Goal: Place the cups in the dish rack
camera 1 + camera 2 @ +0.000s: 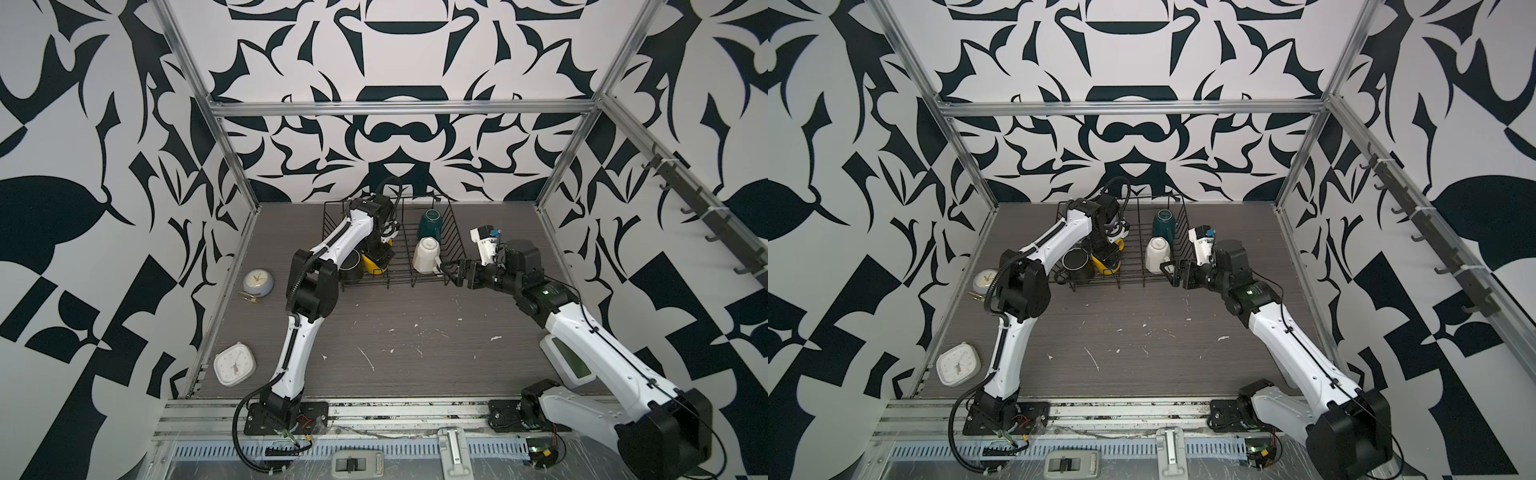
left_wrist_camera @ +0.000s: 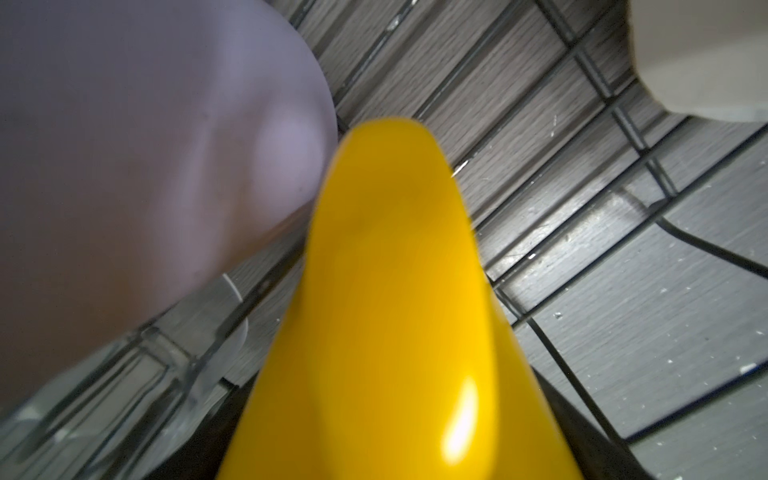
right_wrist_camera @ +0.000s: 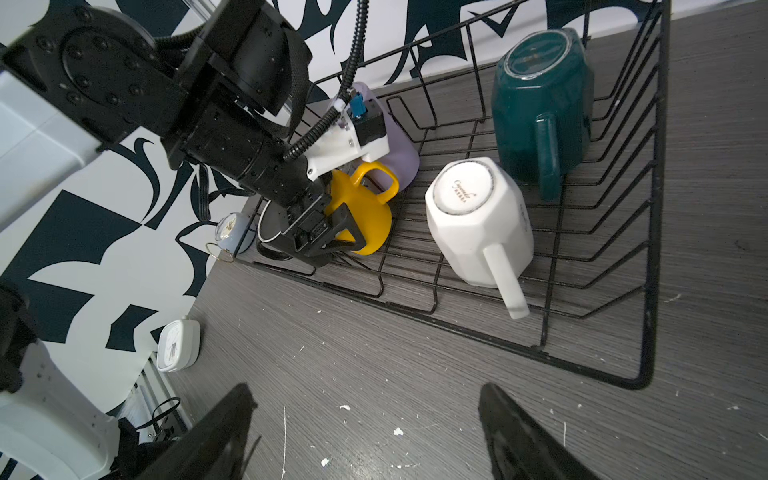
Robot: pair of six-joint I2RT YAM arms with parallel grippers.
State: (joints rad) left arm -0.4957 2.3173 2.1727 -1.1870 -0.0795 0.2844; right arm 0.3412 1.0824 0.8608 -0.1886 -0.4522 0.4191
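Black wire marks your reference, the dish rack (image 1: 401,259). Your left gripper (image 3: 338,235) reaches down into the rack's left half. Its jaws are spread wide on either side of the yellow mug (image 3: 368,212), which is inside the rack. You cannot tell whether the jaws actually press on the mug. Its handle points toward the lilac tumbler (image 3: 399,153), which lies just behind it, also within the rack. The black mug (image 1: 1075,264) stands mouth-up in the rack's front left corner, just beside the yellow one. In the rack's right half the cream mug (image 3: 478,224) sits base-up and tilted, with its handle reaching toward the front rim. The dark-green mug (image 3: 540,104) is base-up just behind it. Your right gripper (image 1: 448,272) hovers just outside the rack's front right corner, jaws apart with nothing between them.
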